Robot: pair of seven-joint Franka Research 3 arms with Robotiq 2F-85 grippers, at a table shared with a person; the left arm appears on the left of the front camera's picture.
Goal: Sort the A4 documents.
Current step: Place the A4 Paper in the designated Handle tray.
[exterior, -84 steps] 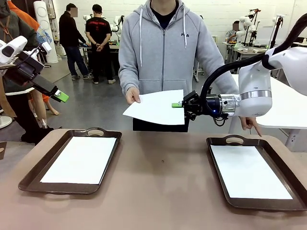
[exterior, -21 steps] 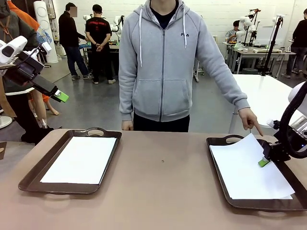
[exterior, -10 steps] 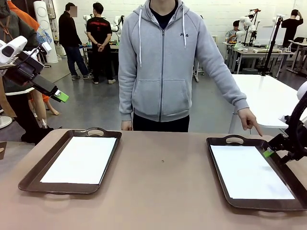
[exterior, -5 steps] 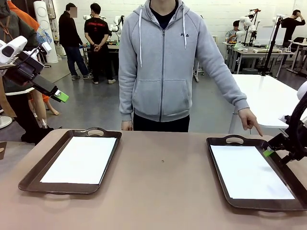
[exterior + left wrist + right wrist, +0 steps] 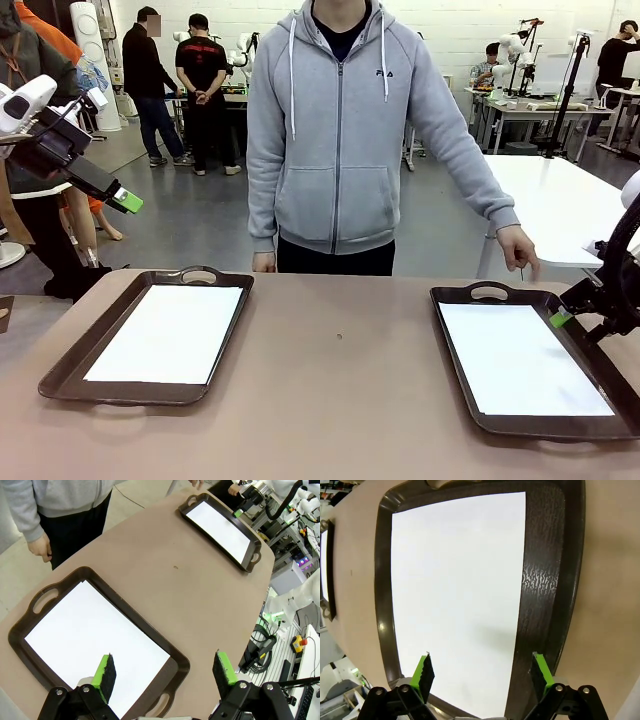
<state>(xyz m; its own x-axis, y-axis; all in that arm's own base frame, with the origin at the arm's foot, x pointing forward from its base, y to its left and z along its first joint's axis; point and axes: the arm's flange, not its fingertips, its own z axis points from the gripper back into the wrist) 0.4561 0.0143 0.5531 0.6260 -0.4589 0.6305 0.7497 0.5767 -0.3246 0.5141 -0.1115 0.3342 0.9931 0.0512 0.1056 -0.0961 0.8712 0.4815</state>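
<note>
1. My right hand [image 5: 562, 316] hangs just over the far right rim of the right tray [image 5: 455, 345], its green pads spread wide with nothing between them.
2. Through my right wrist camera, my hand's two fingers [image 5: 423, 672] straddle the near end of that tray: one pad sits over the white sheet, the other over the dark brown rim.
3. One of the A4 documents, the right sheet [image 5: 520, 358], lies flat inside the right tray, square with its edges, a dark border showing all round it.
4. My left hand [image 5: 125, 202] is raised high at the left edge of the scene, well above and apart from the left tray [image 5: 70, 372]. Its jaws are fully apart and it has hold of nothing.
5. From my left wrist camera the pads [image 5: 106, 670] point down over the near end of the left tray, where the left sheet [image 5: 172, 332] lies flat.
6. Both trays rest on the brown tabletop [image 5: 340, 400], well apart, with bare surface between them.
7. The person [image 5: 340, 130] in a grey hoodie stands at the far side, one hand [image 5: 519, 249] lowered near the handle of the right tray, the other hand [image 5: 264, 262] at the tabletop's far edge.
</note>
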